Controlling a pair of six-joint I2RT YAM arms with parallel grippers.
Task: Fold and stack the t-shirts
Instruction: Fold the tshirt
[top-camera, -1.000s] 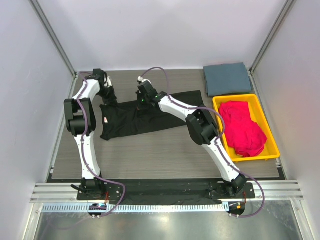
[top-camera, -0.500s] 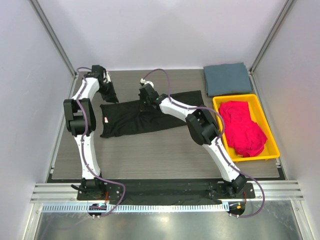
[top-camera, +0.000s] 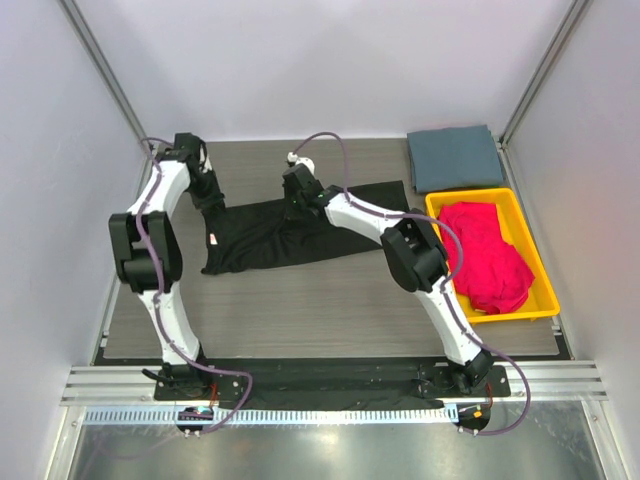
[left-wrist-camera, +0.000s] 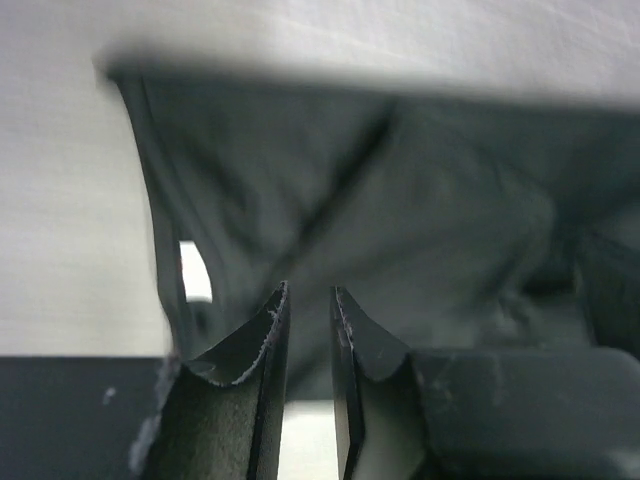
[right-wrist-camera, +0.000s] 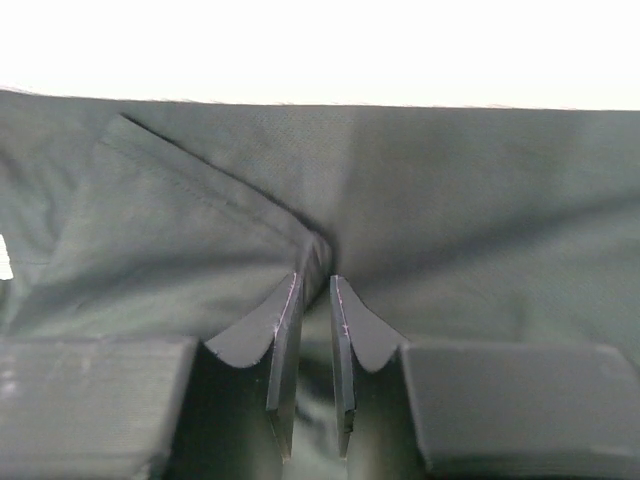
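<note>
The black t-shirt (top-camera: 270, 235) lies spread across the table's middle, its red-white neck label (top-camera: 212, 238) at the left edge. My left gripper (top-camera: 210, 195) is at the shirt's far left corner, its jaws slightly open above the black cloth (left-wrist-camera: 400, 180) in the left wrist view (left-wrist-camera: 308, 290). My right gripper (top-camera: 298, 200) is at the shirt's far edge near the middle. In the right wrist view (right-wrist-camera: 315, 278) its jaws are slightly open at a raised fold of the cloth (right-wrist-camera: 480, 190). A folded slate grey-blue t-shirt (top-camera: 455, 157) lies at the back right. Magenta-red t-shirts (top-camera: 485, 255) are heaped in the tray.
The yellow plastic tray (top-camera: 545, 290) stands at the right edge of the table. Metal frame posts and white walls close in the left, back and right sides. Purple cables loop over both arms.
Both grippers have moved slightly apart, the left one also upward. The black shirt's far edge lies about where it was.
</note>
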